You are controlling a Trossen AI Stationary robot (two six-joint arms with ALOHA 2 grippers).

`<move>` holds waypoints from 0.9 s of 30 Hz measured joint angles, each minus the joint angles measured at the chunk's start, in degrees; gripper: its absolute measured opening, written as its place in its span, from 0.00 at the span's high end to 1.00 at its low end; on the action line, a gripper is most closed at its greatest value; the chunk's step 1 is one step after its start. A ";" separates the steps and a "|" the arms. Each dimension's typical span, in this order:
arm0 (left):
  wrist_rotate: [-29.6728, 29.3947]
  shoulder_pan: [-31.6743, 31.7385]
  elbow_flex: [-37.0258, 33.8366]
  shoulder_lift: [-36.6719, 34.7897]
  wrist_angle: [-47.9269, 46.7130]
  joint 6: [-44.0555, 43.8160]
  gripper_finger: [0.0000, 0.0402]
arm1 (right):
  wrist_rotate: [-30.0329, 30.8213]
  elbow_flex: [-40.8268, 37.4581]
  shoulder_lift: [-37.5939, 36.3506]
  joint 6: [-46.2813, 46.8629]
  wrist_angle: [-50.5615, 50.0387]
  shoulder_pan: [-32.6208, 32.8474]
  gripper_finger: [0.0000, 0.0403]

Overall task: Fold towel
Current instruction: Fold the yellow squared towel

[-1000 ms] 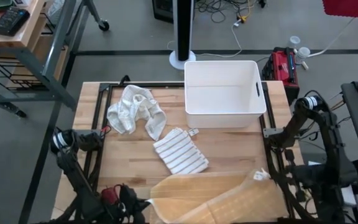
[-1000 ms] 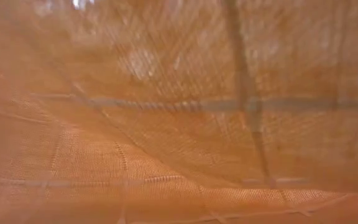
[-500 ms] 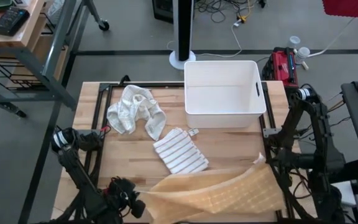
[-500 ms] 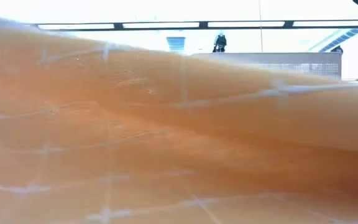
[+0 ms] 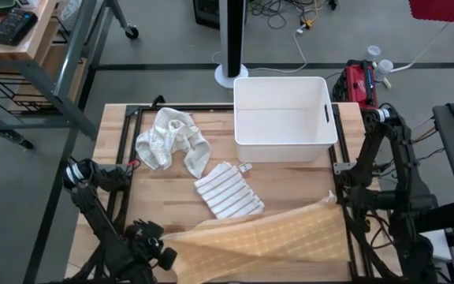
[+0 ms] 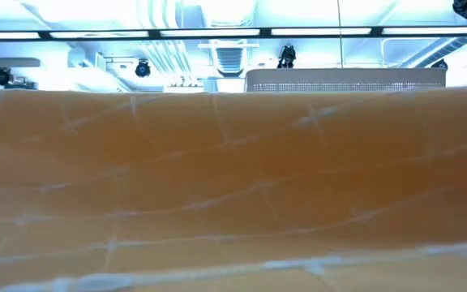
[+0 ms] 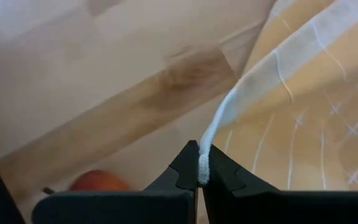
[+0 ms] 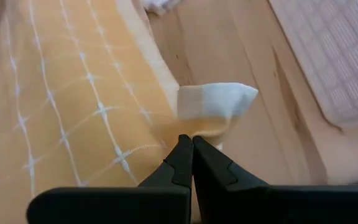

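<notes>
A yellow towel with a white grid (image 5: 258, 241) stretches across the table's near edge and fills the low view like a curtain (image 6: 233, 186). My left gripper (image 5: 158, 239) is shut on its left end and my right gripper (image 5: 333, 199) is shut on its right corner. The towel's lower part is hidden below the high view's edge. A folded striped towel (image 5: 227, 192) lies flat at mid-table. A crumpled white towel (image 5: 172, 140) lies toward the far left. My left gripper (image 7: 201, 177) pinches the towel's white-hemmed edge (image 7: 219, 121) between its two fingertips. The cloth runs away from the fingers, drawn taut and raised off the table. My right gripper (image 8: 192, 149) pinches the towel's corner (image 8: 194, 130) beside a white folded-over tab (image 8: 219, 99), with the cloth spreading away from it.
A white bin (image 5: 282, 118) stands at the table's far right. The bare wooden tabletop (image 5: 290, 177) shows between the bin and the held towel. Black frames run along both table sides. A red round thing (image 7: 98, 182) shows near my left fingers.
My left gripper has moved toward the table's left and far edge; my right gripper has moved toward the far edge. The yellow towel, slack and bunched before the low camera, is now spread out and drawn taut between them, its top edge level.
</notes>
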 joint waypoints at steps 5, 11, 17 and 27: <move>-3.43 0.24 -0.02 -0.03 -2.40 -0.03 1.00 | -2.91 -1.22 -0.20 -0.95 0.04 -1.92 1.00; -4.33 0.88 -0.02 -0.07 -2.86 -0.24 0.91 | 0.63 -3.08 -0.61 0.81 0.06 -2.27 0.99; -4.31 0.87 -0.02 -0.07 -3.44 -0.24 0.72 | -0.03 -3.15 -2.98 0.67 0.02 -2.27 0.90; -7.73 1.05 1.92 -0.11 14.94 16.54 0.57 | 0.51 -3.15 -10.90 -6.27 0.05 -2.27 0.70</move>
